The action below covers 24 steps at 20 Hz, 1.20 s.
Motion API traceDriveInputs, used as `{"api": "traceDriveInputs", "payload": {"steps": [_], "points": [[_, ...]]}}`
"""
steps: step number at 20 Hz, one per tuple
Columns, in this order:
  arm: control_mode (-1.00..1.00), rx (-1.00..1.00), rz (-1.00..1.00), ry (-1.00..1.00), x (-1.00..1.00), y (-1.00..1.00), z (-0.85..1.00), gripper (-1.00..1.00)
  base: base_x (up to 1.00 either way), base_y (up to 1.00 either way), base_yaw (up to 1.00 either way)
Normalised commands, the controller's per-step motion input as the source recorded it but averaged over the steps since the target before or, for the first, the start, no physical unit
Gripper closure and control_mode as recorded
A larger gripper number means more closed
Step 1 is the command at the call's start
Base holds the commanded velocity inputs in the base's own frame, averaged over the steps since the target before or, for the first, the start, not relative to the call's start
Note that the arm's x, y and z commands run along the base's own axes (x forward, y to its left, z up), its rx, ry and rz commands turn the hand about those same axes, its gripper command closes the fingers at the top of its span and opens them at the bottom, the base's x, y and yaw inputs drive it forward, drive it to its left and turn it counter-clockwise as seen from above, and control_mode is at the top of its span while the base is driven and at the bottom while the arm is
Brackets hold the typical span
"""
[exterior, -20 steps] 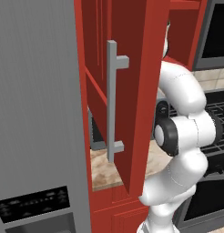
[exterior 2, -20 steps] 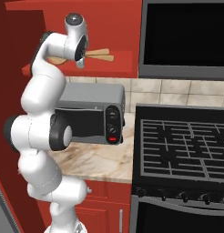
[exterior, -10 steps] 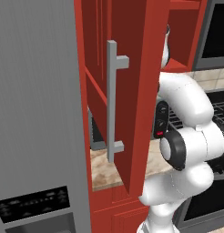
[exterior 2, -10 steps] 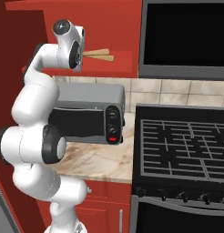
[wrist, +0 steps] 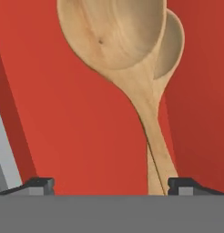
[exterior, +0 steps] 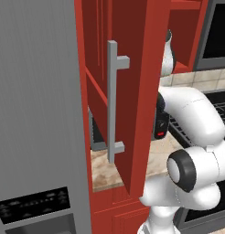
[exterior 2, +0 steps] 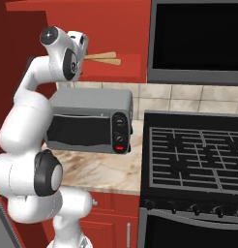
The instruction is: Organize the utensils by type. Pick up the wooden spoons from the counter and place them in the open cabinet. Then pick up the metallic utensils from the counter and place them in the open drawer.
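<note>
Two tan wooden spoons [wrist: 114, 36] lie overlapped on the red floor of the open cabinet [wrist: 63, 118], the second spoon's bowl [wrist: 174, 45] peeking out behind the first. From the right base view their ends [exterior 2: 104, 58] lie short of the shelf edge. My gripper [wrist: 112, 184] is open just short of the handles, which run down close to the right fingertip [wrist: 186, 184]. Nothing is held. In the right base view the gripper [exterior 2: 83, 52] sits at the left end of the spoons. The cabinet's tall red door [exterior: 137, 91] stands open.
A grey toaster oven [exterior 2: 89, 121] stands on the marbled counter [exterior 2: 106, 169] under the cabinet. A black stove [exterior 2: 193, 155] is to the right, with a dark microwave [exterior 2: 196, 34] above it. A grey fridge [exterior: 36, 114] fills the left side beside the door's silver handle [exterior: 113, 100].
The hand has drawn back to the left, away from the spoons, and the elbow has swung lower and nearer the cameras. The spoons stay on the shelf.
</note>
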Motion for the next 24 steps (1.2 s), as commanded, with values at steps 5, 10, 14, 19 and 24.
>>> {"api": "traceDriveInputs", "payload": {"steps": [5, 10, 14, 19, 24], "points": [[-1.00, 0.15, -0.12, 0.01, -0.64, -0.12, 0.16, -1.00, 0.00, 0.00, 0.00], [-1.00, 0.16, -0.12, 0.00, -0.90, -0.20, 0.11, -1.00, 0.00, 0.00, 0.00], [-1.00, 0.20, -0.24, 0.00, -1.00, -0.14, 0.00, -1.00, 0.00, 0.00, 0.00], [-1.00, 0.27, -0.36, 0.00, -1.00, -0.10, -0.09, -1.00, 0.00, 0.00, 0.00], [-1.00, 0.29, -0.34, -0.06, -1.00, -0.11, -0.30, -1.00, 0.00, 0.00, 0.00]]}}
